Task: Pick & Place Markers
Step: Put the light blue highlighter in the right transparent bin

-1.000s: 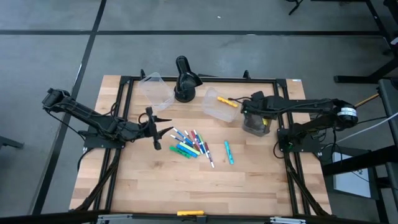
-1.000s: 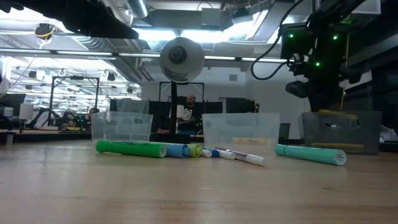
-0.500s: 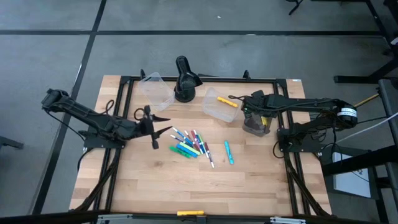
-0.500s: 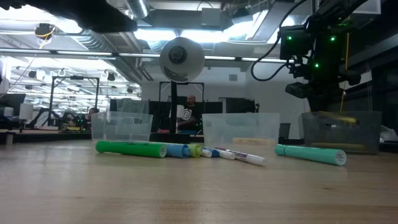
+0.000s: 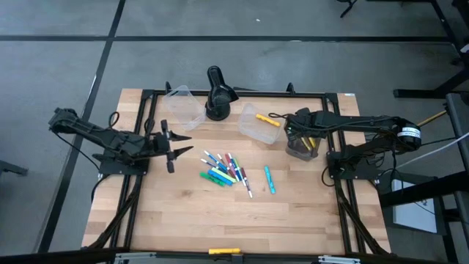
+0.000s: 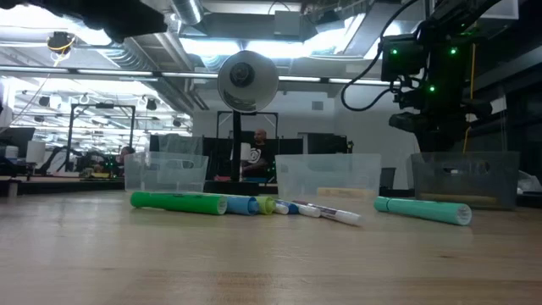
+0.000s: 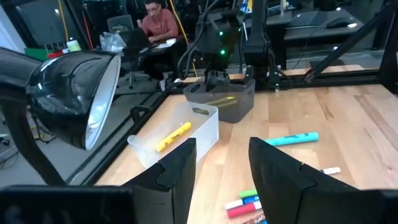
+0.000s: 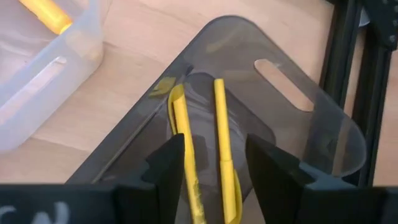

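Several markers in mixed colours lie in a loose heap on the wooden table's middle, also in the low view. One cyan marker lies apart on their right. My left gripper hovers open left of the heap, with nothing between its fingers. My right gripper stands open above the dark tub, pointing steeply down into it. Two yellow markers lie side by side on that tub's floor.
A clear tub holding a yellow marker stands left of the dark tub. A second clear tub and a black desk lamp stand at the far edge. A person sits beyond the table.
My right gripper has let go of a yellow marker, which has dropped from rim height to the dark tub's floor. My left gripper has drawn back from the heap toward the table's left edge, rising a little and rolling its wrist, its fingers still open.
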Tool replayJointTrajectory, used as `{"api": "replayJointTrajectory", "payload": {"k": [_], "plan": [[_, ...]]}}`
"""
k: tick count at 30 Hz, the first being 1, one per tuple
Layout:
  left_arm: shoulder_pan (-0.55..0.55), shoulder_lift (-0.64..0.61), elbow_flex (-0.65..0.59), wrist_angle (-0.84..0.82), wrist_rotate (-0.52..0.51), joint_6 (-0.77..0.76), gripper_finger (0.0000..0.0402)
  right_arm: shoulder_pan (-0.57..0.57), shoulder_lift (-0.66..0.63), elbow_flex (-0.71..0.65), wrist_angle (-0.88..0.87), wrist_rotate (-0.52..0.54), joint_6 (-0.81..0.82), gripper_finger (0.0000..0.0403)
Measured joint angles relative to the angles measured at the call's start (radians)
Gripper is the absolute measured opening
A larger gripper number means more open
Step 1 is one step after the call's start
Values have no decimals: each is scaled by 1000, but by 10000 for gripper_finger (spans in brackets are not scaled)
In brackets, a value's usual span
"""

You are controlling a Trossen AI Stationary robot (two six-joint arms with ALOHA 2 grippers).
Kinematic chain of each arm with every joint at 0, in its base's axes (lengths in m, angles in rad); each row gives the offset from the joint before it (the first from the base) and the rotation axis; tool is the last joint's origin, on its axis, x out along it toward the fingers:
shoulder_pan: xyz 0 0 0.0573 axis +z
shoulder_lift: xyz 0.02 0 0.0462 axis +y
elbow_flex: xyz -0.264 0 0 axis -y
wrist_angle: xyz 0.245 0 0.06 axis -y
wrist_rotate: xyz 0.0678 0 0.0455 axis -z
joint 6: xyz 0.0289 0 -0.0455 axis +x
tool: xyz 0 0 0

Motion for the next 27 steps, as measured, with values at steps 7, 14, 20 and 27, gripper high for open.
{"api": "replayJointTrajectory", "payload": {"k": [7, 14, 20, 27], "plan": [[0, -96, -142, 78, -2, -28, 143, 0, 0, 2, 1, -55, -9, 170], [5, -280, -319, 232, 107, -20, 143, 15, 0, 62, 3, -91, -52, 170], [41, -426, -432, 279, 230, -57, 143, 69, 0, 108, 63, -92, -64, 170], [101, -510, -432, 154, 316, -62, 143, 154, 0, 109, 205, -177, -74, 170]]}}
